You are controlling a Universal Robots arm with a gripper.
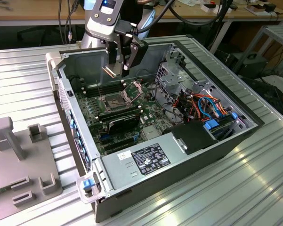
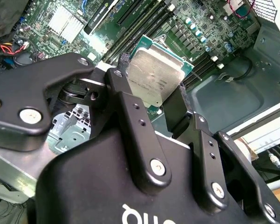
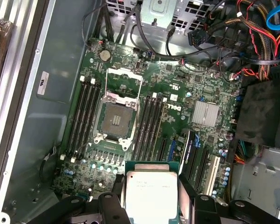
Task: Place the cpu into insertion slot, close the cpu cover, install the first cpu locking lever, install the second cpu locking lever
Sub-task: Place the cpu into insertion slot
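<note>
My gripper point(image 1: 114, 70) hangs over the open computer case, shut on the cpu point(image 1: 108, 71), which shows a tan edge in the exterior view. In both wrist views the chip's silver-grey face point(image 2: 153, 74) point(image 3: 150, 189) sits between the black fingers point(image 2: 130, 107) point(image 3: 112, 205). The insertion slot point(image 3: 115, 119) point(image 1: 114, 100) lies bare on the green motherboard, below and apart from the chip. The cpu cover point(image 3: 124, 80) point(image 1: 134, 89) is swung open on its hinged edge, off the far side of the socket.
Long black memory slots point(image 3: 86, 112) flank the socket. A black expansion card point(image 1: 125, 123), a silver heatsink point(image 3: 205, 113), a metal drive cage point(image 1: 176, 75) and bundled cables point(image 1: 202, 106) surround it. A labelled power supply point(image 1: 150, 157) closes the case front. A grey fixture point(image 1: 19, 155) stands at the exterior view's left.
</note>
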